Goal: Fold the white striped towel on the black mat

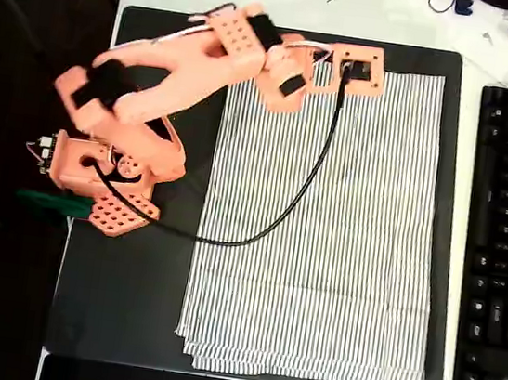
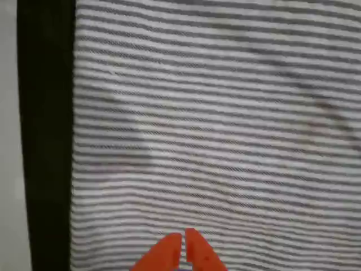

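Above the far edge of the white striped towel (image 1: 325,218) my claw (image 2: 183,248) hangs, its two orange fingertips (image 2: 167,251) pressed almost together with only a thin slit between them, pinching nothing. The towel lies flat on the black mat (image 1: 128,295), covering the mat's right part in the overhead view, with layered edges showing at its near-left corner. In my wrist view a strip of mat borders the towel's left edge. My black cable (image 1: 301,191) arcs across the towel's upper left. A black keyboard (image 1: 506,251) sits right of the mat.
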`<state>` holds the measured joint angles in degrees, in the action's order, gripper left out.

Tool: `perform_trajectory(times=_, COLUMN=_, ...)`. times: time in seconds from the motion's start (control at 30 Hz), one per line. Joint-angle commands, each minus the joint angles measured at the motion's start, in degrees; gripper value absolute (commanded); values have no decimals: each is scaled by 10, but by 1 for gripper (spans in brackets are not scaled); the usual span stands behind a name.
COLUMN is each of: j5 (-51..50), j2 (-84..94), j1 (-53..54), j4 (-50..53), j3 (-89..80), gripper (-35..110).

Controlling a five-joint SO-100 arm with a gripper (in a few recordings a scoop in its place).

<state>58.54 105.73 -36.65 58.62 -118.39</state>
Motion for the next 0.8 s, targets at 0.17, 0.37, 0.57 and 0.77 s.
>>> perform_trajectory(times=0.17, j5=-28, j2=-161, j1=-22, j4=0, j3=174, gripper=0)
perform_trajectory(times=0.37, j5=-42, j2=-247, j1=-35, j4=-4, j3=261, gripper=4)
perform_trajectory(times=0.57, j5=-48, j2=-314, j1=-40, j4=2, j3=315, gripper=13)
perform_trajectory(times=0.77, j5=-45, j2=-357, j1=-37, j4=12, j3=345, gripper=18)
